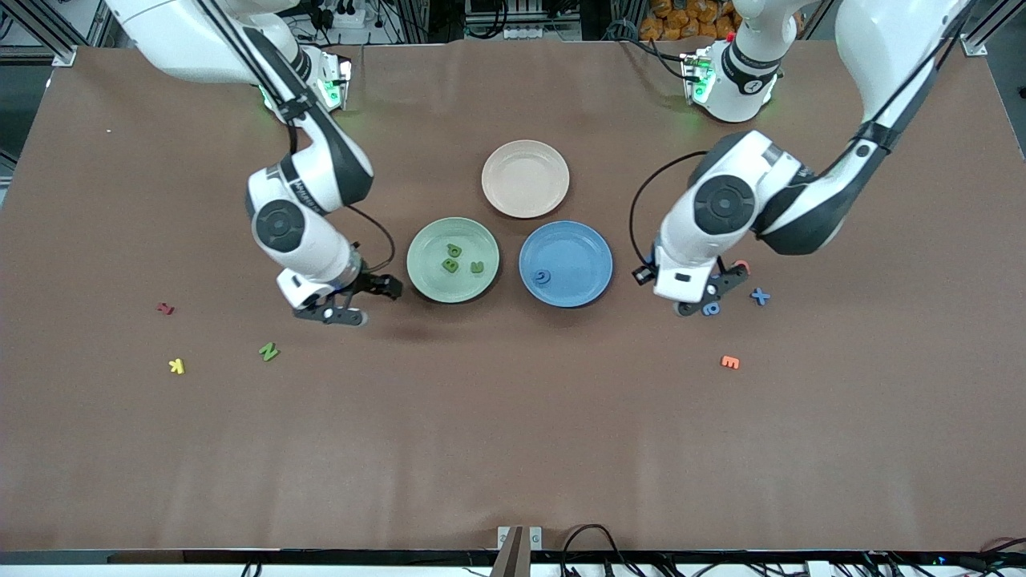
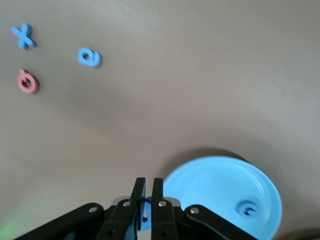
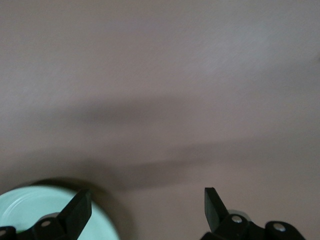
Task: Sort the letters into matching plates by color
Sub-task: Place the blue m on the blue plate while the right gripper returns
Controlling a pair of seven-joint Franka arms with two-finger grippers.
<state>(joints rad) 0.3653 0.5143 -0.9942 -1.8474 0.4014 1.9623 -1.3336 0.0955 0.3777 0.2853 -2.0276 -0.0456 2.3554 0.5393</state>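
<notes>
Count at mid-frame of the front view: the pale green round plastic plate [image 1: 423,240] holds three green foam letters [image 1: 454,258]. The blue round plastic plate [image 1: 589,240] holds one blue foam letter [image 1: 543,277].

My left gripper [image 2: 147,187] is clamped on another small blue letter [image 2: 145,216], close by the blue plate's rim.

My right gripper [image 1: 365,300] is spread wide and empty beside the green plate.

Left to do, as I judge it:
- the green N [image 1: 268,351], low in the frame toward the right arm's end
- the blue X [image 1: 760,296]
- a curled blue letter [image 2: 90,57]
- the held one
</notes>
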